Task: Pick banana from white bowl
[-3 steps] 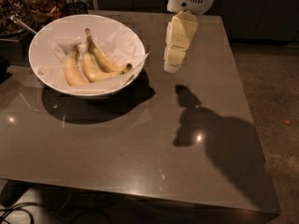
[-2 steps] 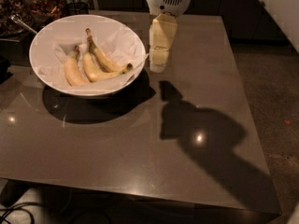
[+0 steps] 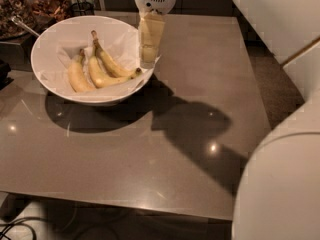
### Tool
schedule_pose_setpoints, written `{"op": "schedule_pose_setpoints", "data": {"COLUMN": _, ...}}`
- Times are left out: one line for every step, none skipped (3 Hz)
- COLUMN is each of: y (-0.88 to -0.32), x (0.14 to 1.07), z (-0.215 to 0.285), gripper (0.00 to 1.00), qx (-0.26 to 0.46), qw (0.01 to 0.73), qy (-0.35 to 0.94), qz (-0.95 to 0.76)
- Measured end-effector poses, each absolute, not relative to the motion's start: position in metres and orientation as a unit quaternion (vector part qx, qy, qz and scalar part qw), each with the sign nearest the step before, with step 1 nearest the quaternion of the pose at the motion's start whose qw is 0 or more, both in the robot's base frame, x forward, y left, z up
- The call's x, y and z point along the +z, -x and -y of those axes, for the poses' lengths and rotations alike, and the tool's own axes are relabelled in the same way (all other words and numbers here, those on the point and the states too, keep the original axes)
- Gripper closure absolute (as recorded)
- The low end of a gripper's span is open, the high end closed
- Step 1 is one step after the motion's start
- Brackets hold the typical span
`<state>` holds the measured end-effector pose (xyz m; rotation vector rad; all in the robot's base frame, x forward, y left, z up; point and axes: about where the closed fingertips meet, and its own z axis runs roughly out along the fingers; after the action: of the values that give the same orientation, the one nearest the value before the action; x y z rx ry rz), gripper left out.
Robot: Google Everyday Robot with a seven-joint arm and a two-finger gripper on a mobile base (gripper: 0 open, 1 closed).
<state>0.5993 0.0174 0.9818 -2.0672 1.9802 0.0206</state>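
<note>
**A:** Start at the near edge. What's there?

**B:** The robot's white body [image 3: 280, 184] fills the near right corner of the desk [image 3: 150, 169], and a broad dark shadow lies across the middle.

**A:** And the white bowl?

**B:** The white bowl [image 3: 90, 99] sits at the far left corner, lined with crinkled paper [image 3: 122, 39]. Three bananas lie in it side by side. The banana [image 3: 111, 63] we want is the long slim one, farthest from the left edge.

**A:** How does it lie?

**B:** It lies on a diagonal, with the thin brown stem pointing to the far left corner. The dark blunt tip points toward the near right and ends just beside the bowl's right rim.

**A:** Where's the gripper?

**B:** The gripper [image 3: 148, 60] hangs pointing down over that right rim, nearer the far edge. It is spread.

**A:** So what does the next move turn on?

**B:** The banana's middle lies leftward of the gripper, and only the tip is close to it. I'd judge the gripper needs a short shift toward the left edge, then a turn to grip across the diagonal. The curved banana [image 3: 102, 76] lies right beside it and could get in the way.
</note>
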Motion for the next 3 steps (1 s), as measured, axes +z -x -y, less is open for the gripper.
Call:
{"op": "schedule_pose_setpoints", "data": {"y": -0.615, "x": 0.975, "z": -0.033, "gripper": 0.16, "qx": 0.017, "qw": 0.139, "qy": 0.717, "qz": -0.683}}
{"op": "schedule_pose_setpoints", "data": {"y": -0.627, "x": 0.965, "z": -0.049, "gripper": 0.18, "qx": 0.026, "qw": 0.135, "qy": 0.721, "qz": -0.68}}
{"op": "schedule_pose_setpoints", "data": {"y": -0.634, "x": 0.953, "z": -0.065, "gripper": 0.29, "qx": 0.035, "qw": 0.125, "qy": 0.727, "qz": -0.674}}
